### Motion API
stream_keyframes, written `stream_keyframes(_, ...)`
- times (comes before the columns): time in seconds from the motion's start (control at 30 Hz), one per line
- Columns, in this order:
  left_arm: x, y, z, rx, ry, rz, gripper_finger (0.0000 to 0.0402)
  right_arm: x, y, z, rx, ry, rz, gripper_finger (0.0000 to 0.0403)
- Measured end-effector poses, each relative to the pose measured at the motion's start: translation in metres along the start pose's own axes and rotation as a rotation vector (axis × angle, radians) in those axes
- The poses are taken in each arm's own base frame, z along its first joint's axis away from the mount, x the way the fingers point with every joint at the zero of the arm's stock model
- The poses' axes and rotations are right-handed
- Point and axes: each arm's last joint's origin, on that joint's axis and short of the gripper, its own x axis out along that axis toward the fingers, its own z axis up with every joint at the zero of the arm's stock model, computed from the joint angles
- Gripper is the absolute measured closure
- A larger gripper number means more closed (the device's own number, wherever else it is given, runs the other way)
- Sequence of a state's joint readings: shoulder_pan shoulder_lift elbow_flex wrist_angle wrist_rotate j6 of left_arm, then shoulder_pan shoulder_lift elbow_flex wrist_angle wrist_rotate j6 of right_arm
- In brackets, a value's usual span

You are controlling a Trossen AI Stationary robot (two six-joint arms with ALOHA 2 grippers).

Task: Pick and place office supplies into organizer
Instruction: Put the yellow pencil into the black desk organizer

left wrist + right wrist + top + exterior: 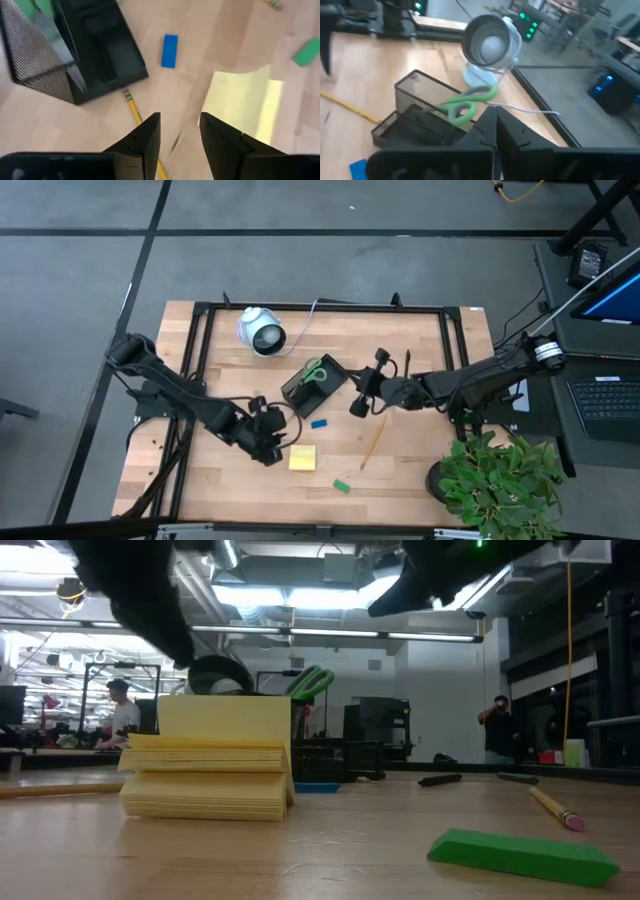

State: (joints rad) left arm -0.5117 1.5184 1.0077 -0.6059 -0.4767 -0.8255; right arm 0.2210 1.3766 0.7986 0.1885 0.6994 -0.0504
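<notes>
On the wooden table, the spread left hand hovers beside the sticky-note pad; the right hand is pressed together.

Ahead of our left gripper, between its parted fingers, we have bare wood; the yellow sticky-note pad lies just beside one fingertip and a pencil passes just beside the other. Beyond them the organizer blocks one side, with the blue block near it on open board. Ahead of our right gripper's closed fingers, the green-handled scissors stand up from the organizer, the white round device behind.
</notes>
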Motion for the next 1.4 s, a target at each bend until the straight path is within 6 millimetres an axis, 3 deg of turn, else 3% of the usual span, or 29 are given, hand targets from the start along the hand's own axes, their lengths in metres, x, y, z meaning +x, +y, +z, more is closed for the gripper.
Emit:
stream_keyframes(0.23, 0.031, 0.004, -0.002, -0.08, 0.106, 0.053, 0.027, 0.005, -0.004, -0.017, 0.013, -0.084, 0.06, 0.0401)
stream_keyframes(0.73, 0.067, 0.034, 0.005, -0.232, 0.304, 0.142, 0.027, 0.004, -0.003, -0.019, 0.002, -0.08, 0.068, 0.0396)
stream_keyframes(1.07, 0.091, 0.029, -0.003, -0.199, 0.39, 0.093, 0.027, 0.004, -0.003, -0.02, -0.001, -0.077, 0.068, 0.0395)
stream_keyframes(1.4, 0.095, 0.028, -0.005, -0.172, 0.409, 0.097, 0.0279, 0.004, -0.003, -0.02, -0.003, -0.074, 0.068, 0.0395)
